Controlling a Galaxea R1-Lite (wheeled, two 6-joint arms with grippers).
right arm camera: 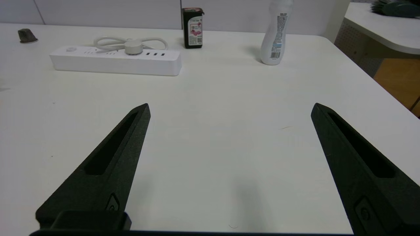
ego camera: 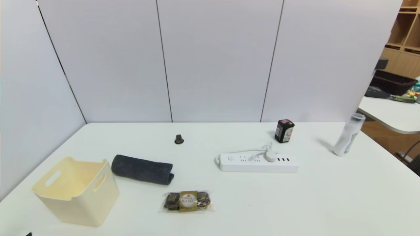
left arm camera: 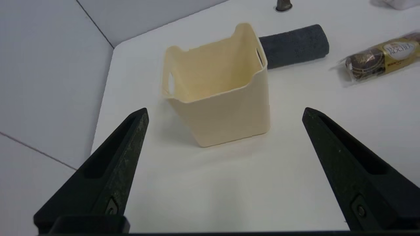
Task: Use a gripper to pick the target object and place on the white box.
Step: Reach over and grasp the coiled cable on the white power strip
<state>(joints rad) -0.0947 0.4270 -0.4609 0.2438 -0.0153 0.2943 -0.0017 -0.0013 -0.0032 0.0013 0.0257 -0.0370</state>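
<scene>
"Where's the white power strip?"

"On the table, beyond the right gripper's spread, empty jaws, not between them."

"And the left gripper?"

"Jaws wide too, near the cream bin; the strip's well apart."

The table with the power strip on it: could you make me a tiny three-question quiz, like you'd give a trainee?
1. True or false: the power strip lies inside the cream bin.
2. Which lies nearest the bin: the rolled towel, the Ferrero Rocher pack or the white bottle?
3. Fill in: the left gripper and the right gripper both stand ____, holding nothing.

Key: 1. false; 2. the rolled towel; 3. open
</scene>
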